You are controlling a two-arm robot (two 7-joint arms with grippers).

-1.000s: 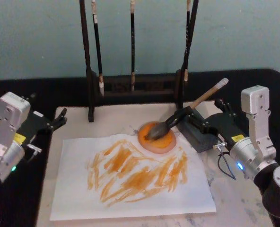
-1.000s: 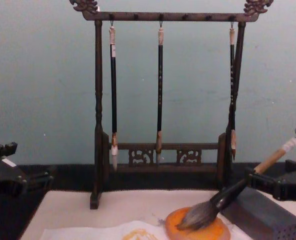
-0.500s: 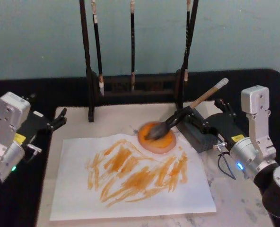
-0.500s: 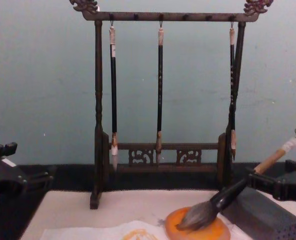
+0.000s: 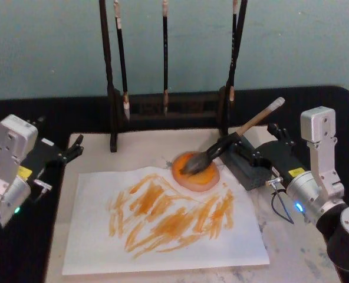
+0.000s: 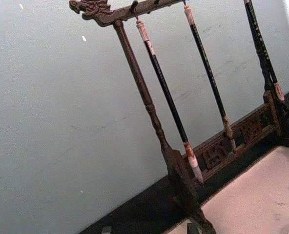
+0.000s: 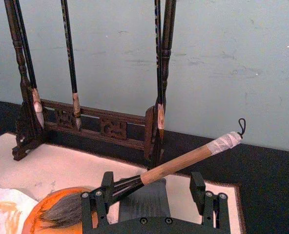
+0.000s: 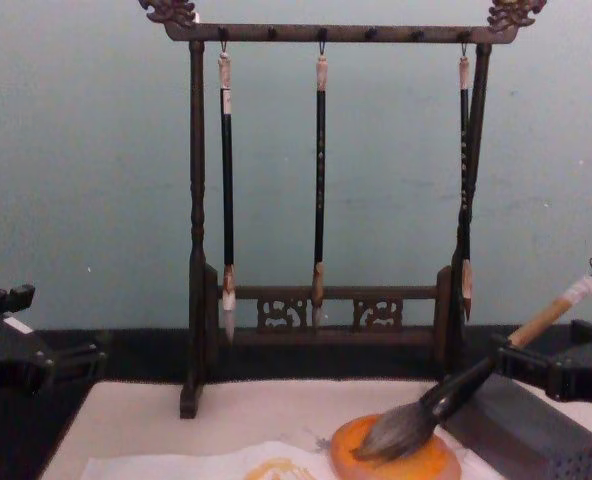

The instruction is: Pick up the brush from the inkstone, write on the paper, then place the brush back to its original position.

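Note:
The brush lies slanted, its bushy grey bristles resting on the round orange inkstone and its tan handle pointing up and to the right. My right gripper is open beside the handle, both fingers on the near side. In the right wrist view the handle passes beyond the tips of both fingers. The white paper, covered in orange strokes, lies in front of the inkstone. My left gripper is parked open at the table's left edge.
A dark wooden brush stand with several thin hanging brushes stands at the back of the cream mat. A grey block sits under the brush handle, right of the inkstone. The surface around the mat is black.

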